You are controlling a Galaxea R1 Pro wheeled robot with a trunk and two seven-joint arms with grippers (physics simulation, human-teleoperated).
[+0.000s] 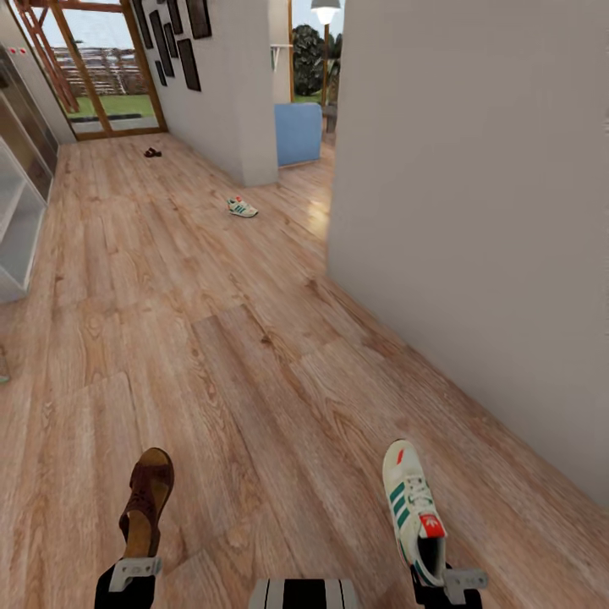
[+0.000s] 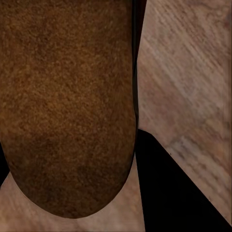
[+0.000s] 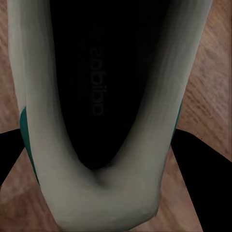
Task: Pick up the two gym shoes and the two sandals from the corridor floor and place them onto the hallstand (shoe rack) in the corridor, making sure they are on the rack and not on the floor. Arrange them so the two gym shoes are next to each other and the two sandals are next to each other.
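Wood-grain planks of the corridor floor (image 1: 254,355) run away from the robot toward a glazed door, with a grey wall close on its right and the white edge of what may be the hallstand (image 1: 19,222) at the far left. The left gripper (image 1: 133,573) is pinched on the heel end of a brown sandal (image 1: 148,499), which sticks out forward over the floor; the right gripper (image 1: 448,582) is clamped on the heel of a gym shoe (image 1: 412,507), held the same way. A second gym shoe (image 1: 241,207) lies well down the corridor, and a dark pair-shaped object near the door is likely the other sandal (image 1: 152,152), though it is too small to be sure. Both holds sit at the very end of long items, so turning or accelerating the base could swing the toes and loosen either grip, dropping a shoe back on the planks. The near wall leaves little room on the right, and a wide turn may knock the sneaker against it. Setting these down without leaving space beside each for its mate would spoil the pairing.
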